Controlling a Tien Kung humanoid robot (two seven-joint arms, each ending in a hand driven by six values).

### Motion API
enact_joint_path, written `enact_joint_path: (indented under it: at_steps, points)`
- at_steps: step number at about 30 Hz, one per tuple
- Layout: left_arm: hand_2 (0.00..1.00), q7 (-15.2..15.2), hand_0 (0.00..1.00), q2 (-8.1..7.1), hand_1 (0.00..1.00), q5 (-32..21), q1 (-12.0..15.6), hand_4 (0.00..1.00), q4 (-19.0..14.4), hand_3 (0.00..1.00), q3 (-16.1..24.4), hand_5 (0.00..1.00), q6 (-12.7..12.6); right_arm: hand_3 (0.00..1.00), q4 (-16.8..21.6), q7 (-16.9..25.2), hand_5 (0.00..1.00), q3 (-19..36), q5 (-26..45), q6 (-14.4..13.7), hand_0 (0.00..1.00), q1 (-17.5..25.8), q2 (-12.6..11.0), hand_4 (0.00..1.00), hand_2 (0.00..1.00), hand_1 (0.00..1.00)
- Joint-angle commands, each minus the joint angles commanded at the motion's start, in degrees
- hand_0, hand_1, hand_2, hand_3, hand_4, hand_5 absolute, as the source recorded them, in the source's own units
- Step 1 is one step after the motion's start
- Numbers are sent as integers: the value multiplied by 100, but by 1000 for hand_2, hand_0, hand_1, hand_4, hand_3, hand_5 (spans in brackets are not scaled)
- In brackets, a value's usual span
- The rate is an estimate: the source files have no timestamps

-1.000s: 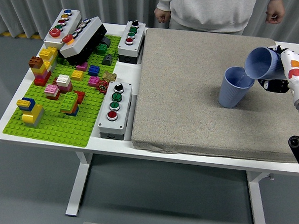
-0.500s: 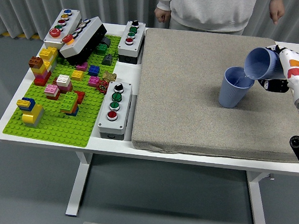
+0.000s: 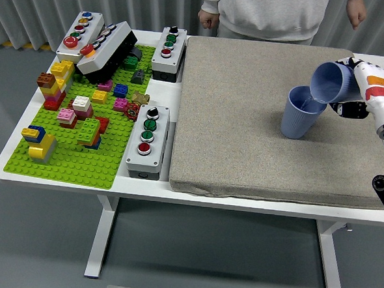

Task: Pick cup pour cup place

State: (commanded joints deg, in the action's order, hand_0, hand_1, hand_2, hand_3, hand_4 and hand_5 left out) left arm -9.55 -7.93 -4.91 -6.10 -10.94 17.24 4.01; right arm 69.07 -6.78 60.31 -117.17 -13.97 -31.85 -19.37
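Head view, the only view: the right hand [image 3: 360, 86] comes in from the right edge, fingers clamped around a blue cup [image 3: 331, 81]. The grip is on the cup's base end; the fingers mostly sit behind the cup, so the exact wrap can't be read.

The held cup is tipped well over toward the left, mouth angled down, its rim just above and overlapping the rim of the second blue cup [image 3: 302, 112]. Whether the rims touch can't be told. No contents or stream are visible.

The second cup stands upright on the grey mat [image 3: 245, 121], right half, about midway between the mat's far edge and its near edge.

The left arm isn't in frame.

Progress, as a judgement: the pick is done, since the cup is off the mat and in hand. The pour is in hand now, with the tilt looking close to full. Left to do: bring the cup back upright and set it down on the mat. Nothing shows whether anything has actually transferred.

A person [image 3: 265, 11] stands at the table's far edge, hands hanging by the sides and clear of the table [image 3: 79, 179].

The left side of the table holds a green brick plate [image 3: 67, 166] with loose bricks and several button boxes [image 3: 147, 141]. None of it is in play.
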Motion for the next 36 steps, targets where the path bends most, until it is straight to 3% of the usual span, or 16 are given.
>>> enact_joint_path:
  at_steps: [6,36]
  points:
    - [924,1,874,-8,844,-2,3,643,-1,808,1,875,-2,590,65,-17,118,-231,32,34,765,-111,-161,780,530,632]
    - [926,4,874,-19,844,0,-15,646,-1,808,1,882,-2,583,70,4,99,-498,92,16,767,-294,-364,770,530,633]
